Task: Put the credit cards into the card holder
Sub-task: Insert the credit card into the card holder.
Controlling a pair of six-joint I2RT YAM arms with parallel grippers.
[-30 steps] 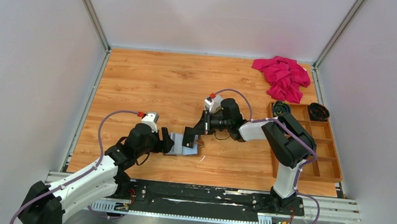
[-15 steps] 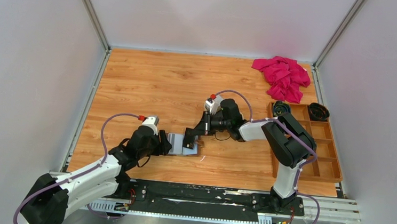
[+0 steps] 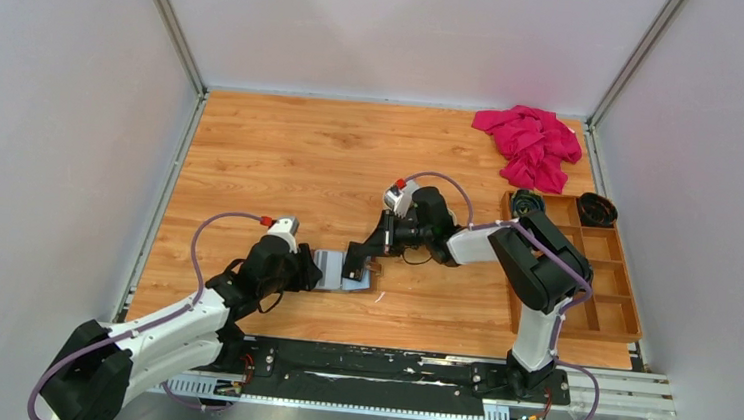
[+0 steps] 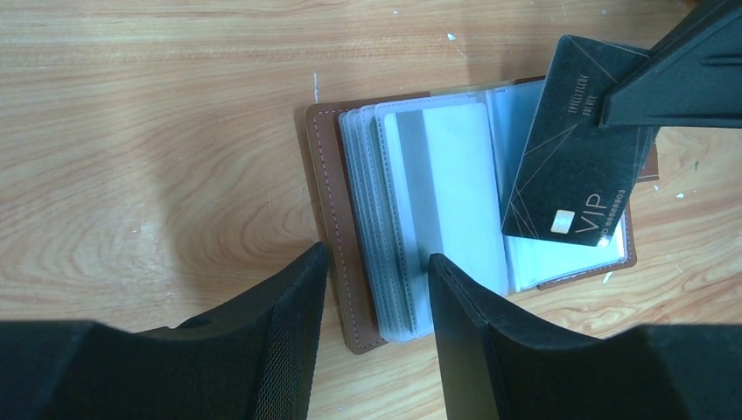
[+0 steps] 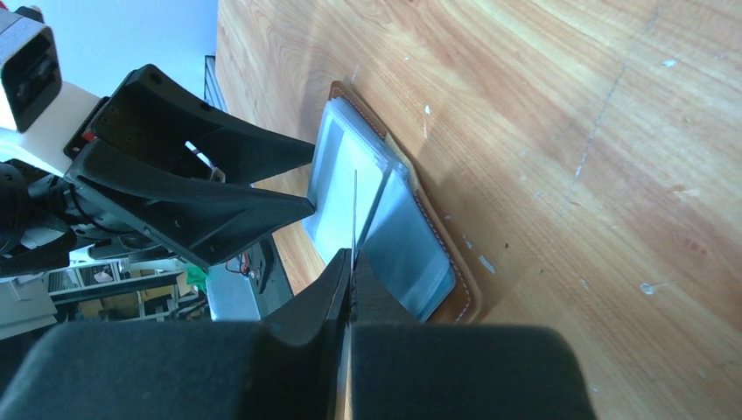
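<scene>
Reaching in low from the right of the top view, the right arm is stretched with its elbow bent. The right tool [image 3: 357, 260] is clamped on a dark rectangular plastic VIP card [image 4: 573, 188], tilted over the right half of the open brown leather card holder [image 4: 331, 201]. The holder lies low-centre on the wooden desk [image 3: 282, 153]. The left arm angles in from the lower left, with the left tool [image 4: 376, 261] fingers apart at the holder's left edge.
</scene>
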